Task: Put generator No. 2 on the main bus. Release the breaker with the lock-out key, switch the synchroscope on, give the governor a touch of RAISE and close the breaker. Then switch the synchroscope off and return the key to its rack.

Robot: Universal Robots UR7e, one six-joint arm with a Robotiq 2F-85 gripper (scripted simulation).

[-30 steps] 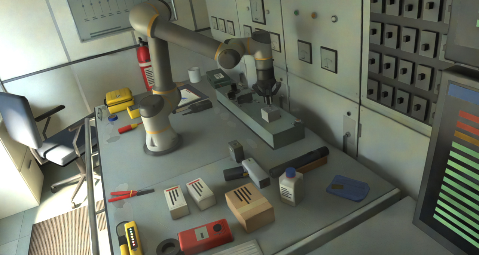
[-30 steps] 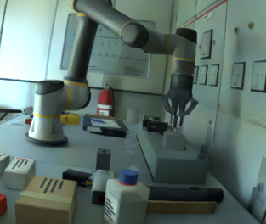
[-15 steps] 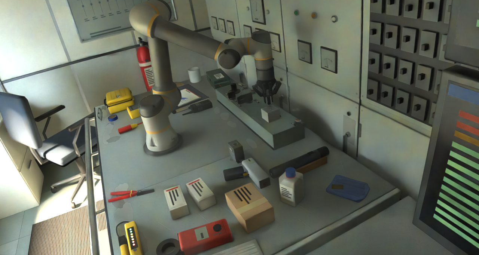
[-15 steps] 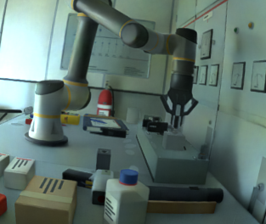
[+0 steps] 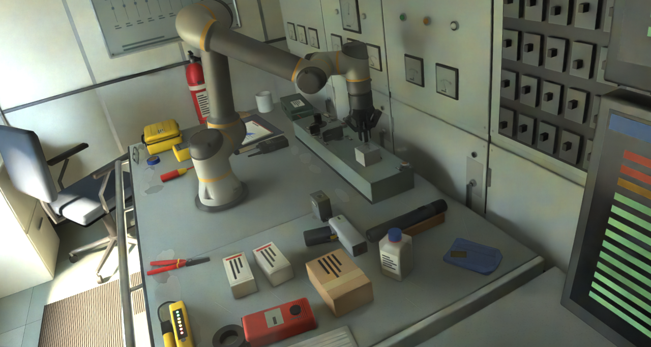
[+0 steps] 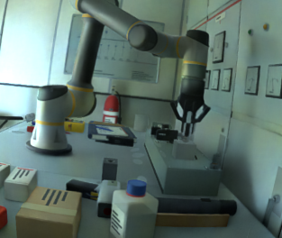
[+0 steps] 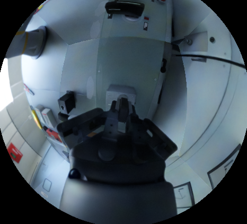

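Note:
The lock-out key [image 7: 122, 106] is a small dark piece that I hold in my closed gripper [image 5: 364, 135] [image 6: 188, 130] [image 7: 122, 109], pointing straight down into the lock on top of a light grey block [image 5: 368, 154] [image 6: 183, 148] [image 7: 121, 95] on the grey control console [image 5: 350, 156]. Further along the console stand a black breaker handle [image 7: 124, 7] [image 5: 332, 131] and a black knob [image 5: 315, 127]. A small dark box with a hole in its face [image 5: 321, 205] [image 7: 66, 102] stands on the desk beside the console.
The switchboard wall with its meters [image 5: 430, 78] rises close behind the console. Across the near desk lie a black tube [image 5: 406, 220], a white bottle [image 5: 395, 254], a cardboard box [image 5: 339, 281], two white boxes [image 5: 257, 267] and a red unit [image 5: 277, 320]. My arm's base [image 5: 221, 181] stands on the left.

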